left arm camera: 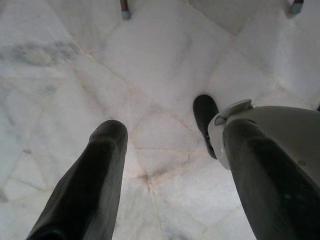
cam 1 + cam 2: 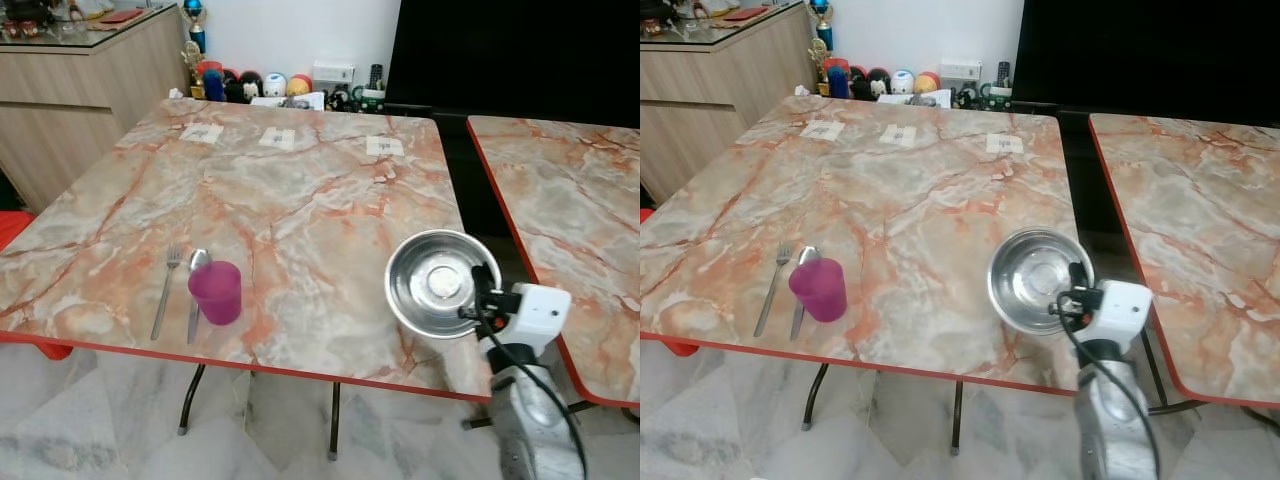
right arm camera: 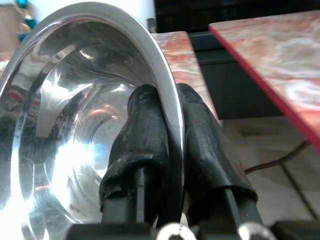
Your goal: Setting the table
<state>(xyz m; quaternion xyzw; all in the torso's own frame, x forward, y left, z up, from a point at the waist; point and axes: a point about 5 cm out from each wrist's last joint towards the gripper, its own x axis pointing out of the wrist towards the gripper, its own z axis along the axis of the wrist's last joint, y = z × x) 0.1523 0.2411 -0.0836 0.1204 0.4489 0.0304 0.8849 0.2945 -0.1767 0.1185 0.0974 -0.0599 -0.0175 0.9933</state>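
My right gripper (image 2: pixel 482 283) is shut on the rim of a shiny steel bowl (image 2: pixel 437 280), held above the near right corner of the marble table (image 2: pixel 300 190). In the right wrist view both black fingers (image 3: pixel 145 135) pinch the bowl's rim (image 3: pixel 167 90), one inside and one outside. At the near left of the table stands a purple cup (image 2: pixel 216 291), with a spoon (image 2: pixel 197 275) right beside it and a fork (image 2: pixel 166 288) further left. The left gripper (image 1: pixel 165 165) hangs open over the pale floor, holding nothing.
A second marble table (image 2: pixel 570 200) stands to the right across a narrow gap. Three paper tags (image 2: pixel 278 138) lie along the first table's far side. Behind it are toys and a dark screen (image 2: pixel 510 50). A wooden cabinet (image 2: pixel 70 95) stands at the far left.
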